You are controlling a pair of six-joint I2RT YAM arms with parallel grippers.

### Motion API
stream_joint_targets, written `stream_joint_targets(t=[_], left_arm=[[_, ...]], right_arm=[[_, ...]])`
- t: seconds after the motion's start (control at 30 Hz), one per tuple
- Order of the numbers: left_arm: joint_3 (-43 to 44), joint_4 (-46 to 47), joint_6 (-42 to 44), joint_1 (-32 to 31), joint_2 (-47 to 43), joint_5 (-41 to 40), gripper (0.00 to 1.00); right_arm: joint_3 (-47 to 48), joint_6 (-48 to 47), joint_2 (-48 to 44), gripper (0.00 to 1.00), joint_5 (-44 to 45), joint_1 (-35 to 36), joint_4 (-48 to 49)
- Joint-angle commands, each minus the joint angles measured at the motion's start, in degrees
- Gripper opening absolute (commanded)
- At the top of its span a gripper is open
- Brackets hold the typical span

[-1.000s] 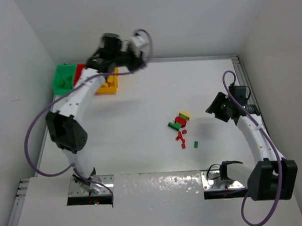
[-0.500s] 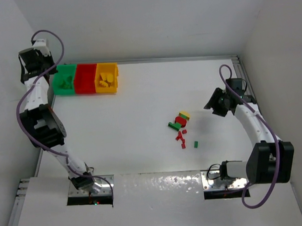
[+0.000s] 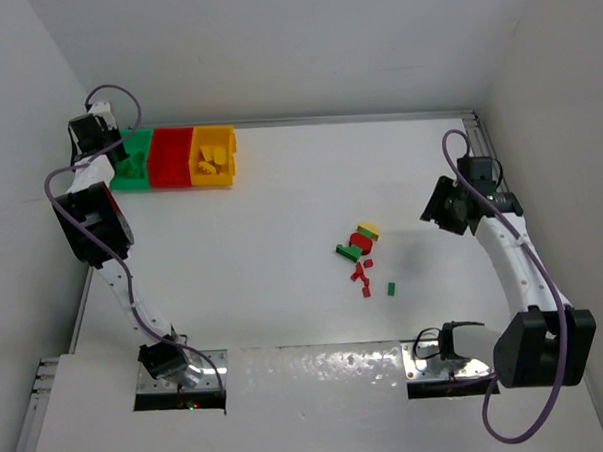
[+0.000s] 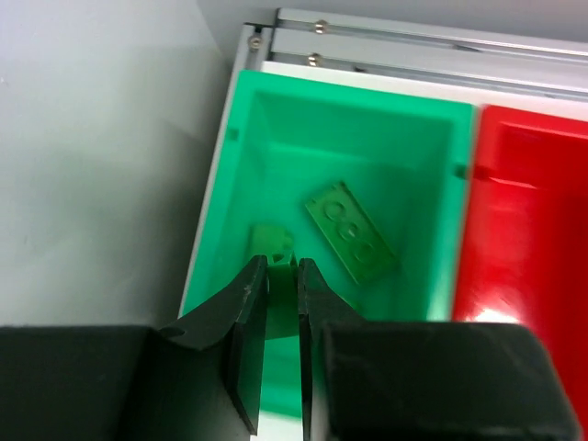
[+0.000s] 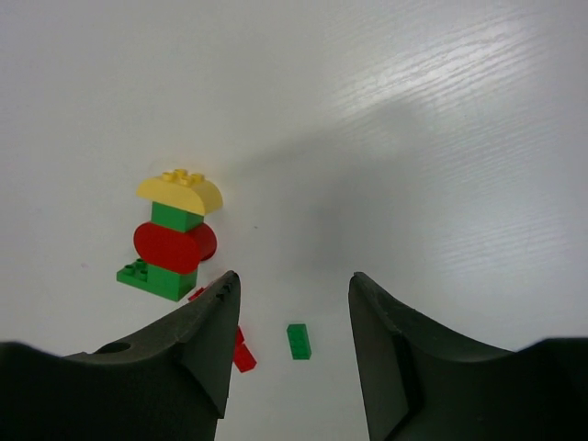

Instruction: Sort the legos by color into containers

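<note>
One loose green brick (image 5: 298,340) lies on the white table (image 3: 280,197), beside one stack of yellow, green and red plastic legos (image 5: 175,234) and a few tiny red pieces (image 3: 362,275). All of these are well apart from the row of three joined plastic bins (image 3: 171,182), nearer and to its right. Further right of that row, the right gripper (image 5: 294,280) is held with jaws apart and nothing between them. The left gripper (image 4: 280,266), which was near the row's yellow end a second ago, is now found over the green bin (image 4: 276,110) with jaws together. Two green pieces (image 4: 351,230) are counted inside, but a delivery is not yet finished.

Left arm (image 3: 93,223) folded tall at upper left of the top view, left gripper (image 4: 280,266) aimed down, fingers pinched nearly together. Right arm (image 3: 520,269) bends up the right edge. Right gripper (image 5: 289,280) sits mid-right, tilted down-left, jaws apart, nothing between.
</note>
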Motion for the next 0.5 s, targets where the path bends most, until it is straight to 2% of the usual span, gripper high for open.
stream_joint_targets(t=[0.0,0.13,0.17,0.23,0.33,0.47], left_arm=[[4.23,5.09,-0.93,-0.22,1.15,-2.15,0.00],[3.97,7.21,-0.75,-0.22,3.61,-0.13,0.02],[3.97,7.12,-0.67,-0.22,3.96,1.01,0.15],[3.18,7.21,-0.32,-0.22,3.79,4.07,0.34],[1.60,8.44,0.56,-0.22,2.65,6.29,0.53],[2.82,7.21,-0.22,-0.30,0.02,7.87,0.63]], right_arm=[[1.20,-0.83,-3.63,0.51,1.77,0.61,-1.27],[1.98,-0.65,-4.70,0.51,3.18,0.70,-3.99],[2.16,-0.48,-4.87,0.51,3.36,0.79,-4.69],[2.60,-0.30,-5.57,0.51,3.53,0.79,-4.96],[3.30,-0.12,-6.10,0.52,3.45,0.79,-5.22],[3.22,-0.30,-6.72,0.52,2.92,0.88,-5.58]])
